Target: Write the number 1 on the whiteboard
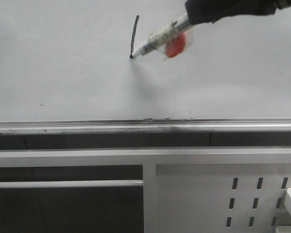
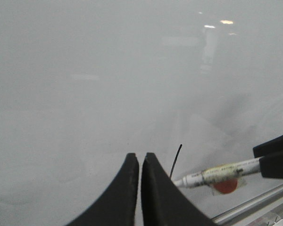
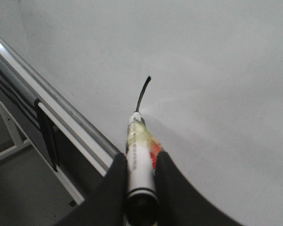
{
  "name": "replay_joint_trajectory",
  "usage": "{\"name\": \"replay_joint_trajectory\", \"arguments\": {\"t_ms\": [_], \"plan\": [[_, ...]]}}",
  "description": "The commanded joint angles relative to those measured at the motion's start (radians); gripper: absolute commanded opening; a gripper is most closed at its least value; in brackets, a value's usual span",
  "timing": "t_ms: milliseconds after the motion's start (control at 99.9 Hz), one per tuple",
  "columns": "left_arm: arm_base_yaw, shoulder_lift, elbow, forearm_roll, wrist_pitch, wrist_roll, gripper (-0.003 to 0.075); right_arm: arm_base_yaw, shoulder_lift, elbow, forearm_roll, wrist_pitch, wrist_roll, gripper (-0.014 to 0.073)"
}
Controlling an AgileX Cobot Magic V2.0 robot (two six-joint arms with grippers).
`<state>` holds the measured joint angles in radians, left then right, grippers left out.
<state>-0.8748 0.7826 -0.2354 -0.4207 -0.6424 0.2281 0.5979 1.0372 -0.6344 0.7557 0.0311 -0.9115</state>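
gleaming whiteboard [image 1: 63,63] bearing the number 1 [image 1: 134,36]

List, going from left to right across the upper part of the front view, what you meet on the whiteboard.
Small dark speck → drawn stroke of the number 1 → marker → red tag on the marker → right gripper holding the marker, all against the whiteboard.

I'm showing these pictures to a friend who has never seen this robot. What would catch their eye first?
Probably the dark stroke on the whiteboard, above the middle in the front view, with the marker tip at its lower end. The right gripper holds that marker between its fingers, a red patch on the barrel. The left gripper waits away from the stroke, shut and empty.
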Motion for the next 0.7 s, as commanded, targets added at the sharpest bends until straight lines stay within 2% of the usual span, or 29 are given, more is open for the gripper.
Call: {"name": "replay_joint_trajectory", "arguments": {"t_ms": [0, 340, 560, 641, 691], "plan": [[0.001, 0.003, -0.026, 0.009, -0.087, 0.001, -0.002, -0.008, 0.023, -0.038, -0.007, -0.078, -0.002, -0.0069], [0.001, 0.003, -0.026, 0.009, -0.087, 0.002, -0.002, -0.008, 0.08, -0.038, -0.005, -0.06, -0.002, -0.0069], [0.001, 0.003, -0.026, 0.019, -0.06, 0.002, -0.002, 0.026, -0.022, -0.045, 0.002, 0.198, -0.002, -0.0069], [0.001, 0.003, -0.026, 0.103, -0.014, 0.002, -0.0019, 0.028, -0.037, -0.068, -0.033, 0.287, -0.002, -0.0069], [0.001, 0.008, -0.026, 0.217, 0.028, 0.003, -0.0018, 0.028, -0.034, -0.093, -0.06, 0.351, -0.002, -0.0069]]}}
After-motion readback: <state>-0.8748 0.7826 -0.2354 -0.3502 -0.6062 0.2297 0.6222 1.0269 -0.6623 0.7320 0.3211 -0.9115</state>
